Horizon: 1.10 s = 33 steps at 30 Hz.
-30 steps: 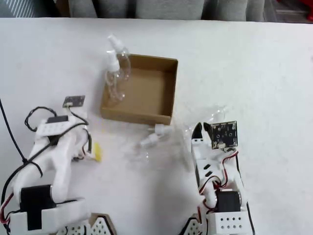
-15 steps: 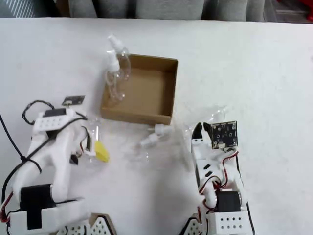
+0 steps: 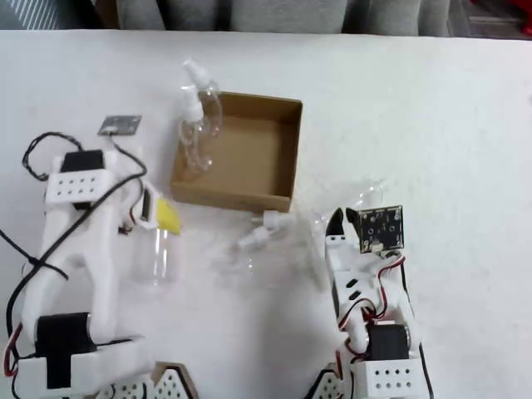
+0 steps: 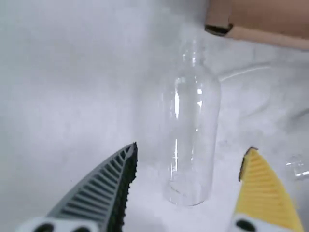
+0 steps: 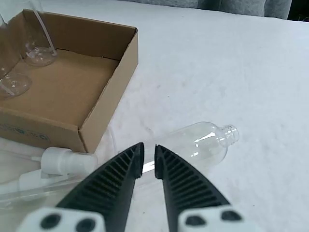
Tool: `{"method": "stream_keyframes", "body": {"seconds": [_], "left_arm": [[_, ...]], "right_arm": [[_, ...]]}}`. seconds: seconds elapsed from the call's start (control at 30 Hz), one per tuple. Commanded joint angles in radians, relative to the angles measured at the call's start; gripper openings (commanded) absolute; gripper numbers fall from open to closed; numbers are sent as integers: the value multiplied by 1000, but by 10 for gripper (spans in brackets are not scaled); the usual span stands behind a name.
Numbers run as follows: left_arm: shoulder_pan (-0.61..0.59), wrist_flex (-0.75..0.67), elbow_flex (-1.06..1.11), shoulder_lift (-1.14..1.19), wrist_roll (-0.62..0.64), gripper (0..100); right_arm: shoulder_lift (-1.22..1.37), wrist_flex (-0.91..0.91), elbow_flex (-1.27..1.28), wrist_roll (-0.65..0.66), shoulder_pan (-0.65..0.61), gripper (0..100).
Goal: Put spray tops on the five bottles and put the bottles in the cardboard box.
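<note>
The left fingers (image 3: 158,218) stood wide open, one grey and one yellow, low over the bench (image 3: 432,116). An uncapped clear bottle (image 4: 193,121) lay on its side on the bench just beyond their tips, neck towards the box (image 3: 237,198). Whether the fingers touched it I could not tell. The right fingers (image 5: 148,147) were closed all but a sliver, with nothing seen gripped. A second uncapped bottle (image 5: 205,142) lay on the bench just past them, near the box's corner. Two loose spray tops (image 3: 262,231) lay on the bench beside the box's near wall, between the two arms. Two bottles with tops on (image 3: 199,125) sat in the box against its left wall, their sprayers sticking out over the rim.
</note>
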Motion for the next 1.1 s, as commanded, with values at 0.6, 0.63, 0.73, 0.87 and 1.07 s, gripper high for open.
{"method": "stream_keyframes", "body": {"seconds": [0.6, 0.63, 0.73, 0.87, 1.07], "left_arm": [[53, -166, -133, 186, 48, 212], [53, -178, -129, 188, 48, 199], [53, -195, -123, 189, 48, 207], [48, -190, -106, 189, 55, 243], [47, -187, -48, 183, 57, 257]], "right_arm": [[-13, 4, 9, 2, 8, 21], [-13, 4, 9, 2, 8, 21], [-13, 4, 9, 2, 8, 21], [-13, 4, 9, 2, 8, 21], [-13, 4, 9, 2, 8, 21]]}}
